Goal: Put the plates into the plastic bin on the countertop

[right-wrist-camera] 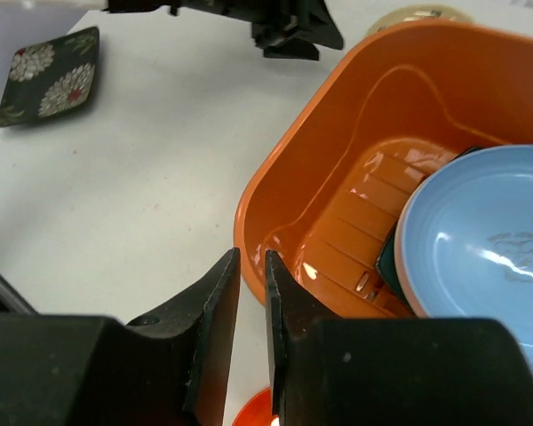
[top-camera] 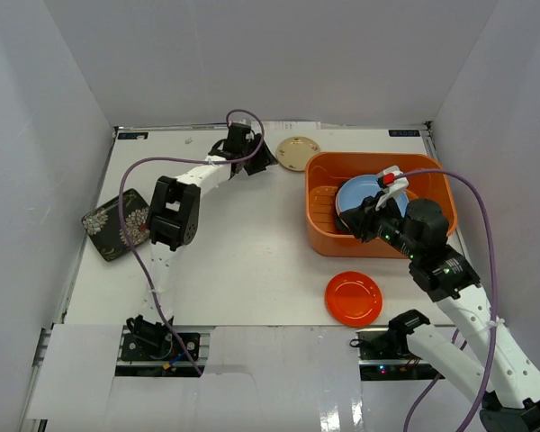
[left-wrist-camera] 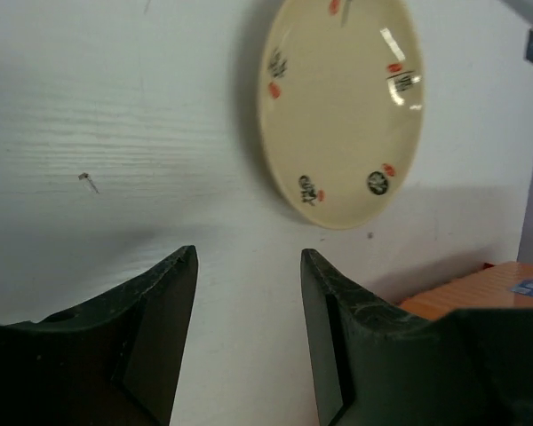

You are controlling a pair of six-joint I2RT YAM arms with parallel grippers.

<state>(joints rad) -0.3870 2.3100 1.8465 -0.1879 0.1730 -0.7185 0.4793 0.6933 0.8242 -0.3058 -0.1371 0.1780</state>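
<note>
The orange plastic bin (top-camera: 324, 238) stands at the right of the white countertop (top-camera: 243, 252) and holds a blue plate (top-camera: 360, 193); a dark teal plate (right-wrist-camera: 386, 262) shows under the blue plate (right-wrist-camera: 480, 257). On the countertop lie a cream plate (top-camera: 297, 151), a red-orange plate (top-camera: 354, 298) and a black floral plate (top-camera: 117, 223). My left gripper (top-camera: 259, 158) is open and empty, just short of the cream plate (left-wrist-camera: 342, 106). Above the bin's near left wall (right-wrist-camera: 338, 177), my right gripper (right-wrist-camera: 251, 257) holds nothing, its jaws a narrow gap apart.
Pale grey walls close in the countertop on three sides. The bin's corner (left-wrist-camera: 480, 288) shows to the right of my left gripper (left-wrist-camera: 249, 257). The red-orange plate's edge (right-wrist-camera: 253, 413) lies below my right gripper, and the floral plate (right-wrist-camera: 49, 78) is far to its left.
</note>
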